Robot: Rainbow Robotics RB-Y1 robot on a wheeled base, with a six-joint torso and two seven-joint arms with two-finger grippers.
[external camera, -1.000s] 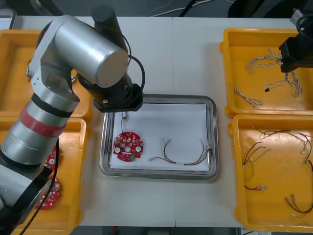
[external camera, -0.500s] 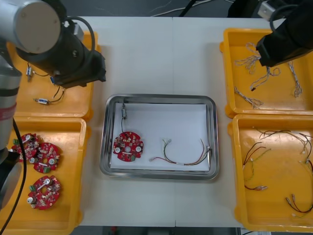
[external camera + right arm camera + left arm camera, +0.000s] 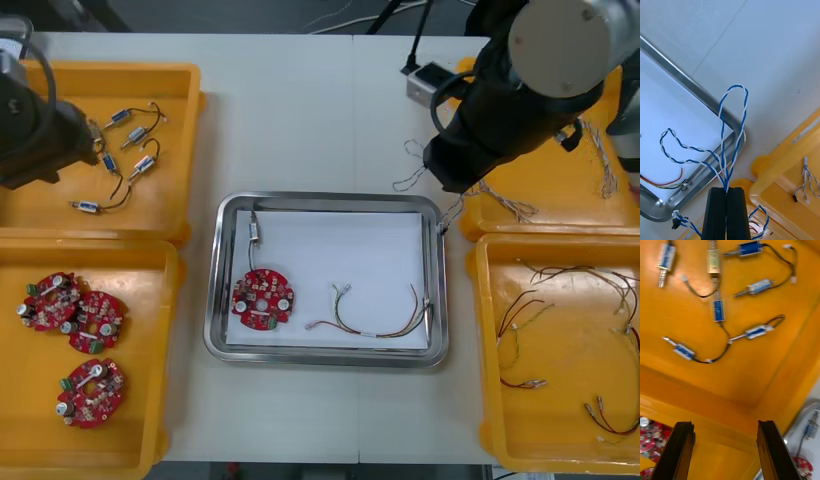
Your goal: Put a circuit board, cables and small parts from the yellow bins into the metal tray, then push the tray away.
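Note:
My right gripper (image 3: 726, 195) is shut on a twisted blue and white cable (image 3: 732, 112), whose loops hang over the far right corner of the metal tray (image 3: 696, 90). In the front view the right arm (image 3: 500, 110) hovers at that corner and the cable (image 3: 412, 168) dangles beside it. The tray (image 3: 325, 355), white inside, holds a round red circuit board (image 3: 262, 298), a red and yellow cable (image 3: 375, 320) and a small metal part (image 3: 254, 232) on a black lead. My left gripper (image 3: 727, 425) is open over the far left bin, above small metal parts (image 3: 717, 309).
The far right yellow bin (image 3: 470, 80) holds more blue and white cables, and the near right bin (image 3: 480, 330) holds black and red-yellow cables. Three circuit boards (image 3: 80, 320) lie in the near left bin. Bare table lies beyond and in front of the tray.
The right arm has swung left from the far right bin to the tray's corner, carrying the blue and white cable. The left arm has drawn back from the tray to the far left bin.

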